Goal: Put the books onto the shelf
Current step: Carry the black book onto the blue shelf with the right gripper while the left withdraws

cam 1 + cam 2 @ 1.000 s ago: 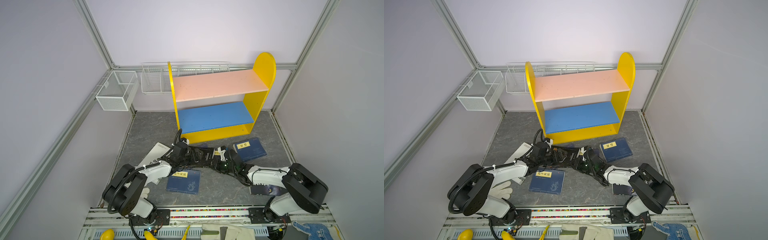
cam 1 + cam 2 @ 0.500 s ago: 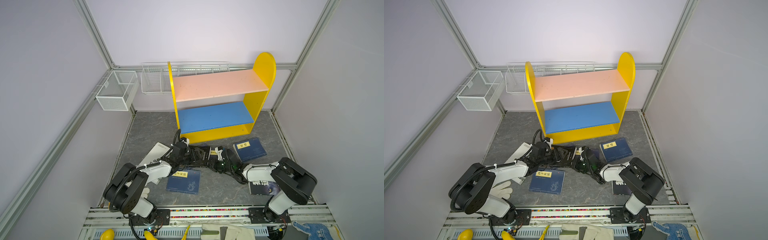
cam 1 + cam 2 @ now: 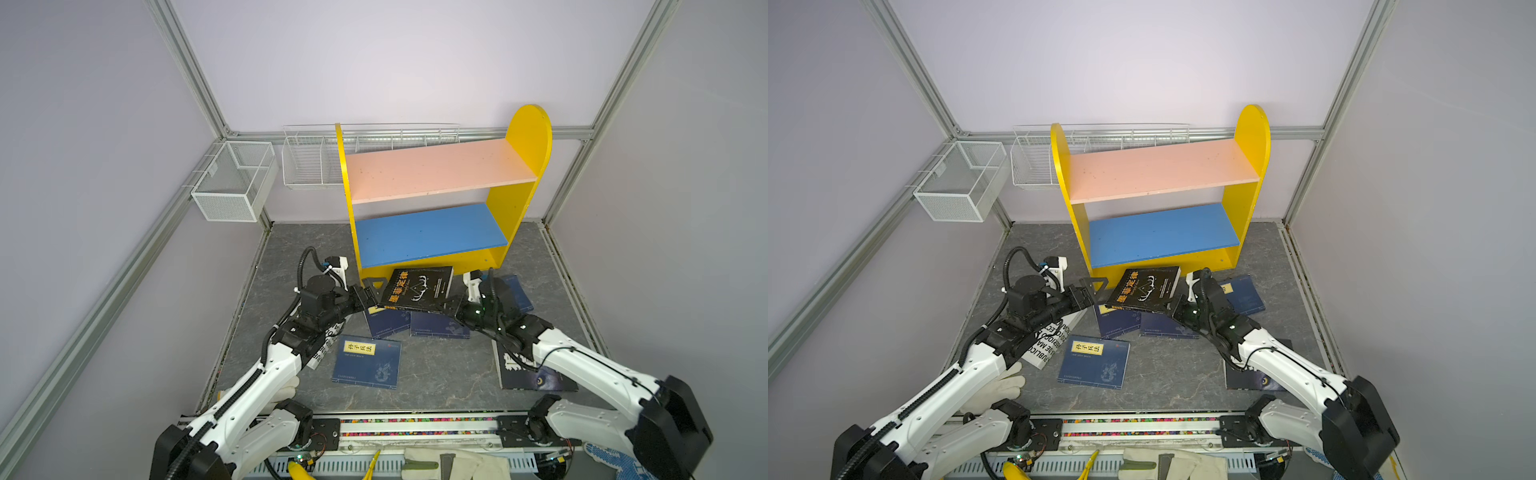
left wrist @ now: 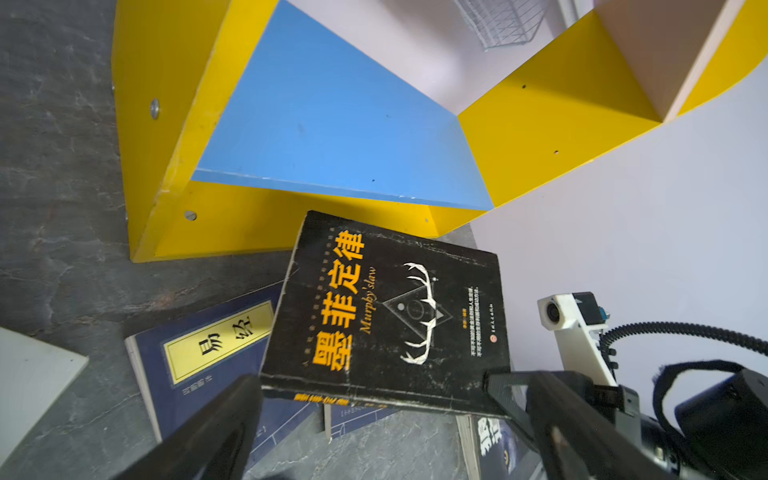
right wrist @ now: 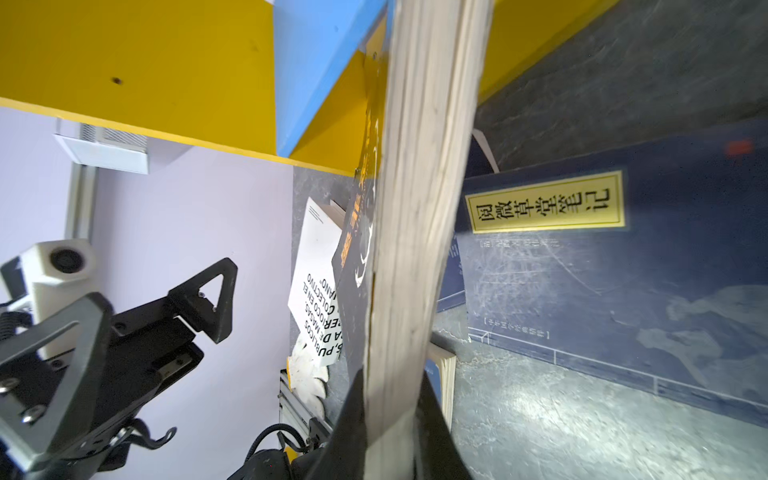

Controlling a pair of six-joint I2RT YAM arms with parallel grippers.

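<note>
A black orange-titled book (image 3: 417,289) (image 3: 1144,291) (image 4: 386,316) hangs tilted just in front of the shelf (image 3: 528,133) (image 3: 1252,133), with my right gripper (image 3: 451,305) (image 3: 1173,309) (image 5: 392,399) shut on its right corner. My left gripper (image 3: 371,296) (image 3: 1094,291) (image 4: 372,380) stands open at the book's left edge, its fingers either side of the spine. Two navy books (image 3: 388,324) (image 3: 438,328) lie beneath. Another navy book (image 3: 368,361) lies nearer, and one (image 3: 517,291) sits behind the right arm. A wolf-eye book (image 3: 528,370) and a white book (image 3: 1050,340) lie partly under the arms.
Two white wire baskets (image 3: 232,183) (image 3: 311,162) hang on the back-left walls. A white glove (image 3: 994,388) lies under the left arm and more gloves (image 3: 453,465) lie past the front rail. The shelf's pink board (image 3: 436,170) and blue board (image 3: 428,232) are bare.
My right gripper has shut on the black book and raised it off the navy books toward the shelf. The left gripper has drawn back to the book's left edge, still open.
</note>
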